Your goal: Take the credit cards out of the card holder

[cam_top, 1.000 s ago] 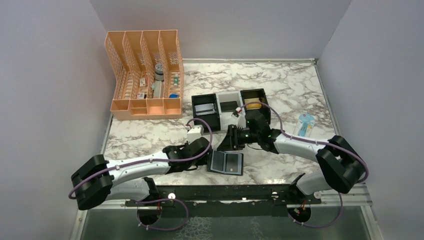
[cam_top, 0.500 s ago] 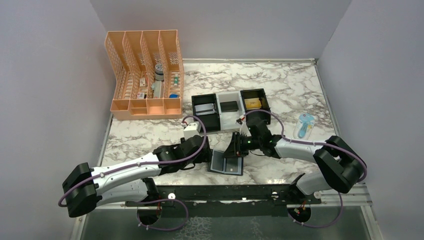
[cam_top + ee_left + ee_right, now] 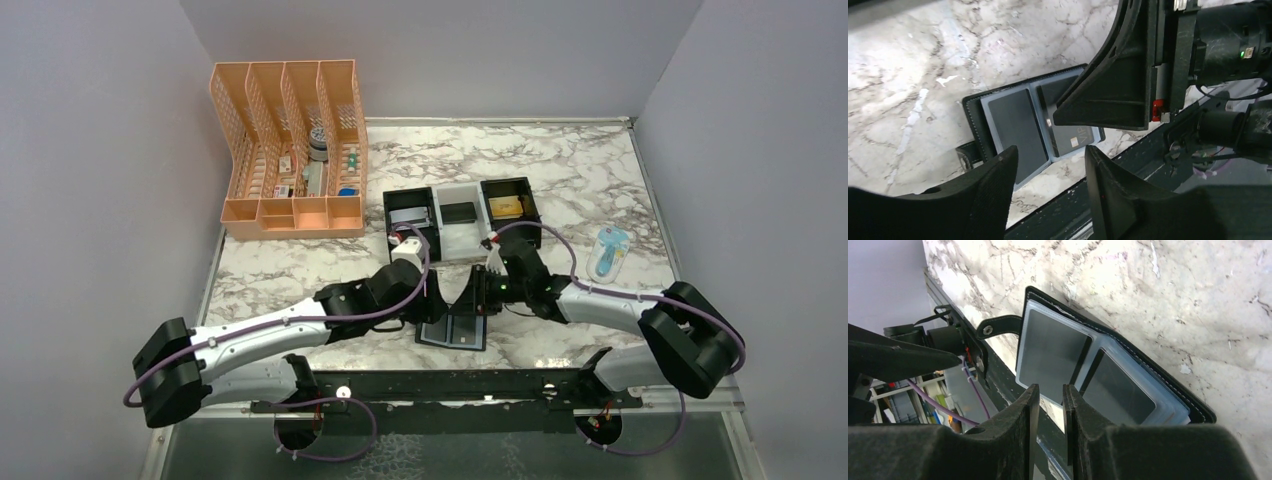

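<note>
**Card holder open flat, both cards in their pockets**

So the card holder (image 3: 452, 330) is lying opened out flat on the marble table (image 3: 570, 170). It's close to the near edge, right between the two arms. The blue-grey lining faces up and the tab (image 3: 998, 326) sticks out from one side.

Both cards are tucked into the pockets. There's a plain grey card (image 3: 1015, 125) in the half next to the tab. A VIP card (image 3: 1075, 140), also dark with small print on it, sits in the other half.

The left end effector (image 3: 1050, 152) hangs above the holder's far edge. Its fingers are spread well apart with nothing between them, and you can see straight down to the lining through the gap.

The right end effector (image 3: 1049, 388) is tilted down over the holder from the other side. In the left wrist view its tips sit about at the fold between the two pockets, and its body hides part of the VIP card. Its fingers are drawn nearly together with only a thin slit left. Honestly I can't tell from these angles whether it's pinching a card edge, resting on the lining, or holding nothing at all.

Further back on the table:
- A row of three small trays, black (image 3: 410, 215), white (image 3: 458, 213) and black (image 3: 510, 200), just behind the end effectors.
- An orange organizer (image 3: 290, 150) at the back left with small stuff in it.
- A blue packet (image 3: 610, 250) off to the right.
</note>
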You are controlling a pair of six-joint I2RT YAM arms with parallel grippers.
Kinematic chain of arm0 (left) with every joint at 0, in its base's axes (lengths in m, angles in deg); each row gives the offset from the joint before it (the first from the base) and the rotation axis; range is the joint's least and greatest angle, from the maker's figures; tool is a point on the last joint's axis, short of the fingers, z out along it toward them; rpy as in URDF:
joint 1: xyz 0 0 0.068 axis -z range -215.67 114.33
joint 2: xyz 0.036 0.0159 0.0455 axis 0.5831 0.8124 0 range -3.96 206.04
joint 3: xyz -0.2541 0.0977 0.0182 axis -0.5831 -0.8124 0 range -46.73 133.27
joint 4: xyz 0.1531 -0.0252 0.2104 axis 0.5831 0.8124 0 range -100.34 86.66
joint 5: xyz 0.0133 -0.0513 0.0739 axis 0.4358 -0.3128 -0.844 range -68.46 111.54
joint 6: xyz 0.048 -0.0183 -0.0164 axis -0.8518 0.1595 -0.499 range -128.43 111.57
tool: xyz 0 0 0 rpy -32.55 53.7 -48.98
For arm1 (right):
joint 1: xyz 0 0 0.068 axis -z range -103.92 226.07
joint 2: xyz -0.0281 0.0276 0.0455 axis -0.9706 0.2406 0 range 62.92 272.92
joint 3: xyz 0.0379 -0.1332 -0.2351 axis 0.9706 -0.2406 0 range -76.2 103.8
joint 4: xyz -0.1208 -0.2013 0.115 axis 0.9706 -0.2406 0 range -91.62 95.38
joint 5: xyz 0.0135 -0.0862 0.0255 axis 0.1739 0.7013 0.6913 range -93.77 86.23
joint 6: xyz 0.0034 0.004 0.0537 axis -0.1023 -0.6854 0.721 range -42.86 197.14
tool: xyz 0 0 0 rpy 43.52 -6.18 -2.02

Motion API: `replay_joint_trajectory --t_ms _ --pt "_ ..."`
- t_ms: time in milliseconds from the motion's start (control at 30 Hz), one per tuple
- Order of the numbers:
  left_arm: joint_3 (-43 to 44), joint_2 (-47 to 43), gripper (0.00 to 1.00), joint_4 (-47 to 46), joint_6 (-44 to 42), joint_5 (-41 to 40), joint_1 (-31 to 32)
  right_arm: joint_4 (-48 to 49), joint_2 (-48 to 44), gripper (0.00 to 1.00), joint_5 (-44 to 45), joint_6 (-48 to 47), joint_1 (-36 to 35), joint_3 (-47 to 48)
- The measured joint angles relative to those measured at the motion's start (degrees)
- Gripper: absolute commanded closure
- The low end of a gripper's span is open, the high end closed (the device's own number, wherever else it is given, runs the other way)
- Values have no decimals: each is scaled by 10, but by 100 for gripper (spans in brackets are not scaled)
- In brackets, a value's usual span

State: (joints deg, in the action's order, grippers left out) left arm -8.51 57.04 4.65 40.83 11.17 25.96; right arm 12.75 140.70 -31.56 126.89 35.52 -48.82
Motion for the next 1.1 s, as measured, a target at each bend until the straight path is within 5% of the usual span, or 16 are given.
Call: replay_joint_trajectory --t_ms 267,433,533,600,733,1000,1100 --pt "0 65 53 -17 -16 52 0 -2 -2 59 8 10 0 -10" --pt "0 65 55 -27 -14 52 0 -18 -45 24 48 15 0 -14" --pt "0 64 48 -29 -10 50 0 -23 -97 1 79 24 0 -25" --pt "-2 56 42 -30 -6 42 0 -30 -142 1 109 39 0 -38" --pt "-19 12 2 -33 2 14 0 -43 -241 1 180 82 0 -70" --pt "-70 -90 1 -77 5 -9 -6 8 -357 26 214 114 0 -154" --pt "-71 -86 12 -92 -6 9 -9 23 -338 36 197 116 0 -159"
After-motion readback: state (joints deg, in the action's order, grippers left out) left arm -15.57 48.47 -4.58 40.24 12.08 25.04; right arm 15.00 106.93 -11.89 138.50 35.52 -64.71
